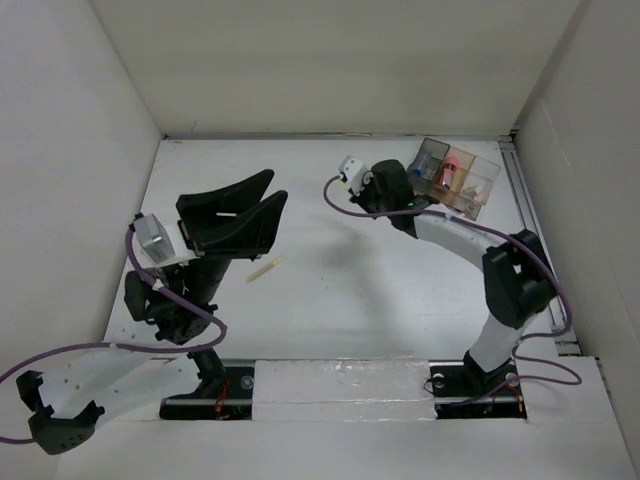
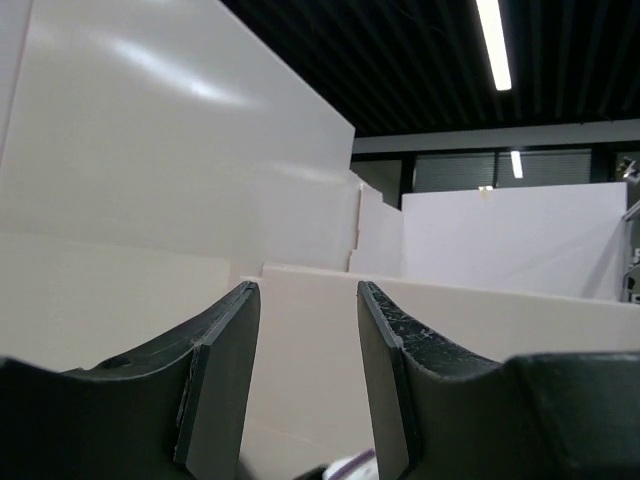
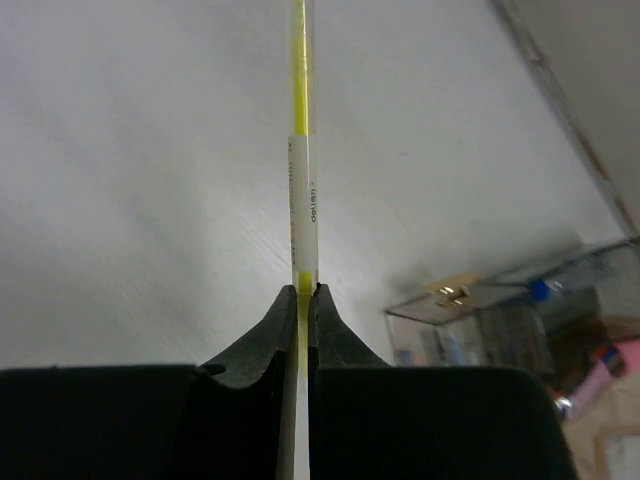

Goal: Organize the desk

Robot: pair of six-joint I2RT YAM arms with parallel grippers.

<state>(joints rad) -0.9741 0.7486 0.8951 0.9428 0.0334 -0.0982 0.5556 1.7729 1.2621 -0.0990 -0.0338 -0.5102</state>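
My right gripper (image 3: 303,296) is pressed together on a thin yellow pen (image 3: 301,200) with a white printed label. The fingers pinch it close to one end, and the rest of it runs straight out past my fingertips. The desk (image 1: 350,300) lies right under that gripper, its white top filling the wrist view behind the pen. I cannot tell whether the pen's far end touches the surface.

The clear organizer box (image 1: 430,153) sits just beside my right gripper, at the desk's far right corner. From above, a pink item (image 1: 450,172) shows in its middle compartment. The thin metal rail (image 1: 527,205) runs along the desk's right side, next to the box.

My left gripper (image 1: 278,187) is partly open with nothing between its fingers. It is raised off the desk on the left side and tilted so its wrist camera looks over the white walls, not at the tabletop. A short pale yellow stick (image 1: 265,268) lies flat on the desk near my left arm, apart from both grippers and well away from the organizer box
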